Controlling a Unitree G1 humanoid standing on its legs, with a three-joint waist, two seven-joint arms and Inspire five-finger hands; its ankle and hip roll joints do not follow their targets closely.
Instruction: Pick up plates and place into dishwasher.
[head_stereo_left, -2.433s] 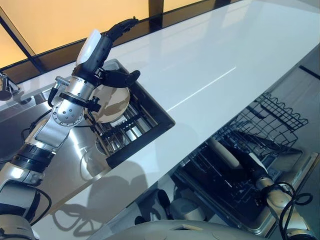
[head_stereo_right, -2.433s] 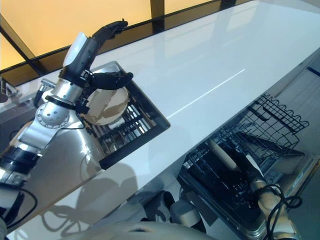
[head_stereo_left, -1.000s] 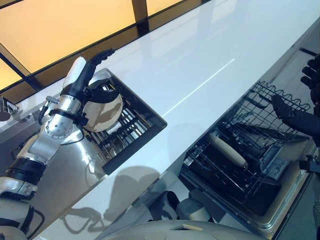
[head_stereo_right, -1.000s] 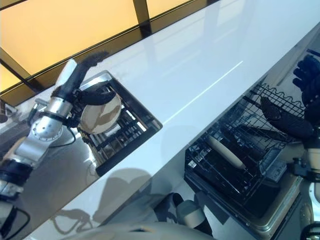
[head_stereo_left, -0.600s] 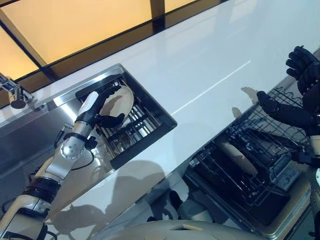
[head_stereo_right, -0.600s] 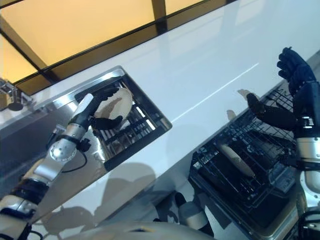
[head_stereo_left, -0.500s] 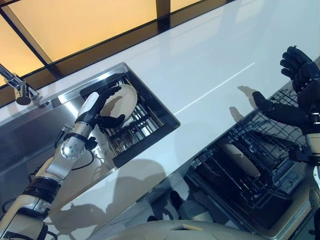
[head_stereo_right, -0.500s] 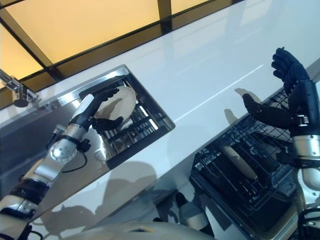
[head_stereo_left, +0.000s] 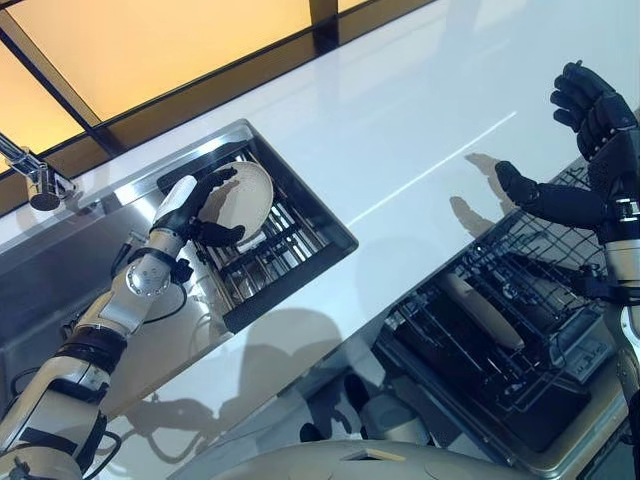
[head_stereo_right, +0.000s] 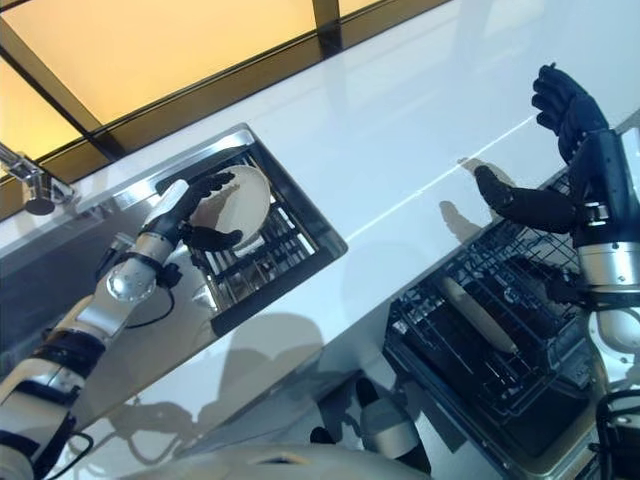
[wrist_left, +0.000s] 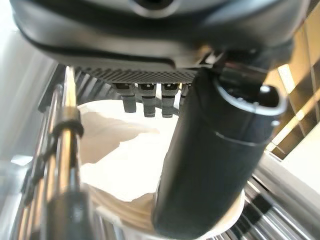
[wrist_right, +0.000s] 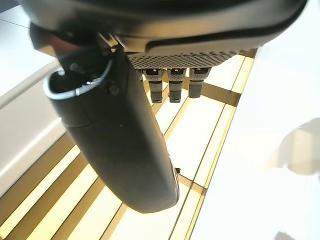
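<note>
Fingers of left hand (head_stereo_left: 196, 208) are open at plate (head_stereo_left: 244, 196); right hand (head_stereo_left: 590, 110) spread, empty.

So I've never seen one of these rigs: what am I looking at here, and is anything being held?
A two-armed humanoid robot. Two pictures look down from its head; the close-ups come from cameras on its wrists. The left hand is open at, but not gripping, a pale plate standing in the black rack set in the sink. The right hand is raised open, holding nothing, above the open dishwasher, where another plate stands in the wire basket. Between them runs a white counter.
</note>
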